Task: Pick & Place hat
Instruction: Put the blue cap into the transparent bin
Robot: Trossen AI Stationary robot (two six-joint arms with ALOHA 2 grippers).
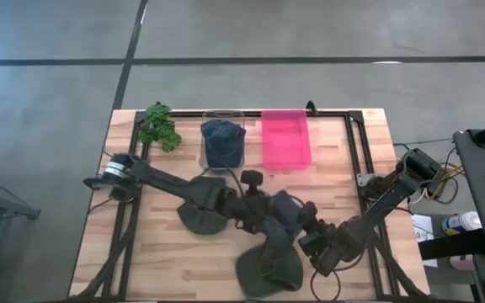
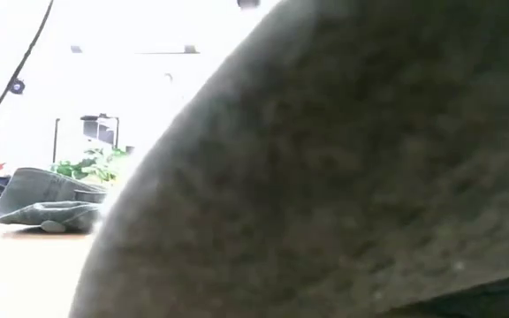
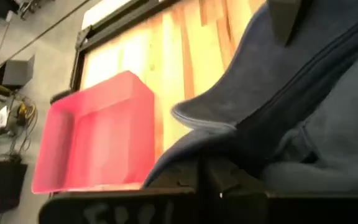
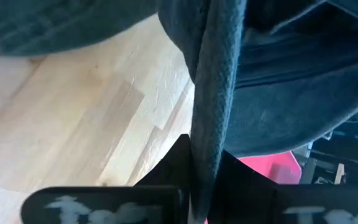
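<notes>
Centrally on the wooden counter (image 1: pixel 167 261), both arms meet over a dark blue hat (image 1: pixel 286 210). Left end effector (image 1: pixel 269 217) is clamped on the hat's fabric near its brim; right end effector (image 1: pixel 308 225) pinches the hat's edge, fabric fold running between its fingers (image 4: pixel 173 168). Hat is held between the two, above the boards, near the counter's middle. Surroundings: one grey-green hat (image 1: pixel 203 215) lies under the left arm, another grey-green hat (image 1: pixel 268 268) at the near edge, filling the low view. Clear bin (image 1: pixel 223 141) with dark blue hats stands at the far edge, pink bin (image 1: pixel 285 140) just beside it, green plant (image 1: pixel 159 126) further left.
</notes>
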